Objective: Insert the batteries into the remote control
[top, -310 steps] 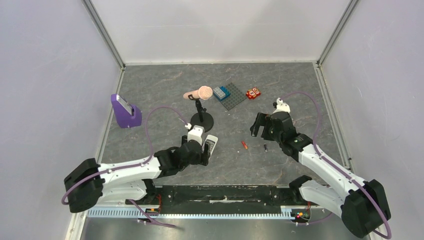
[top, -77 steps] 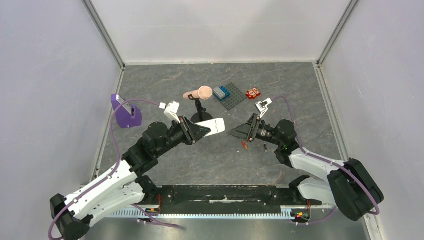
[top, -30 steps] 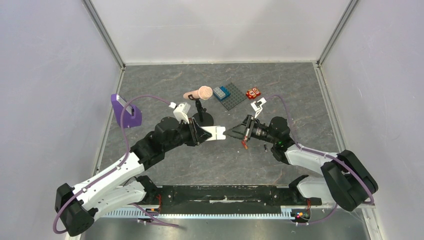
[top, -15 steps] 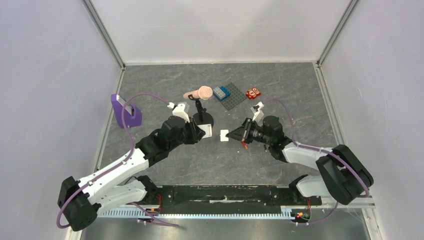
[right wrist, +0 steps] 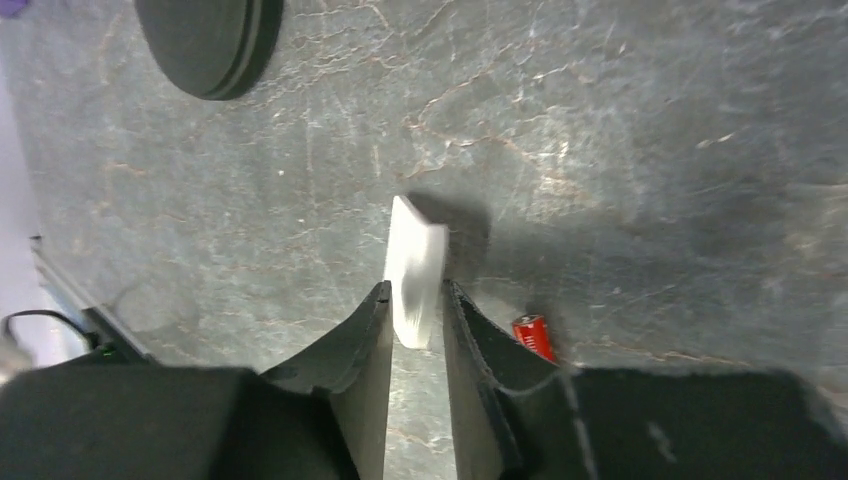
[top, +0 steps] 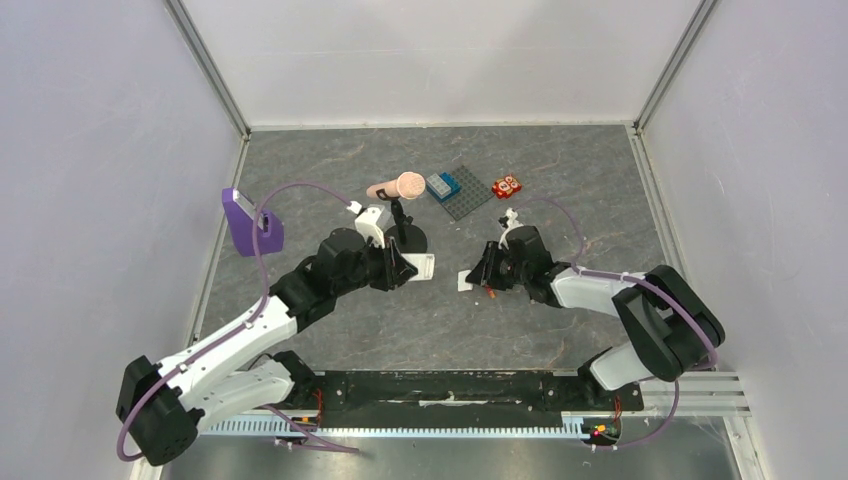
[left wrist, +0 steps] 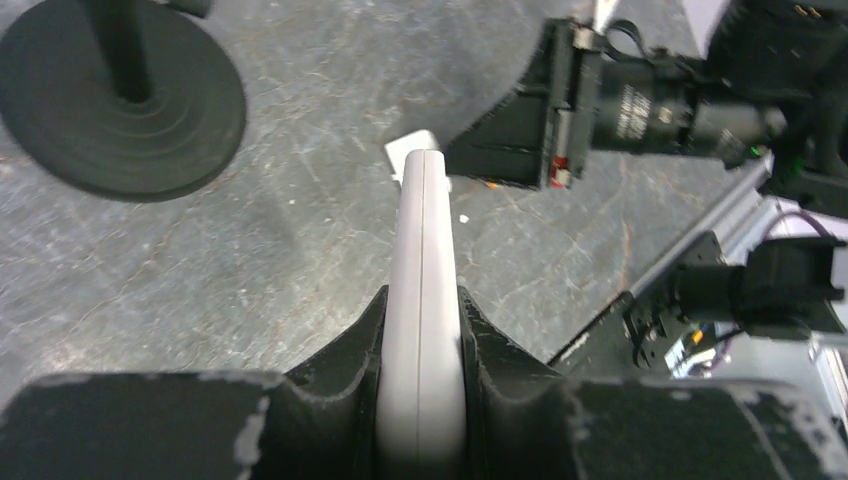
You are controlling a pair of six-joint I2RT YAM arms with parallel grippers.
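Between the fingers of my left gripper (left wrist: 421,312) the remote control (left wrist: 423,230) sits clamped edge-on, its free end pointing across the grey table (right wrist: 620,150) toward my right arm, with the black round stand base (left wrist: 120,100) off to one side. My right gripper (right wrist: 415,300) is opening around the small white cover piece (right wrist: 417,265) — on edge, low over the table, a short gap apart from the remote's tip — though I cannot tell whether its lower end touches the surface. The red-orange battery (right wrist: 533,335) lies on the table just beside one of my right fingers.
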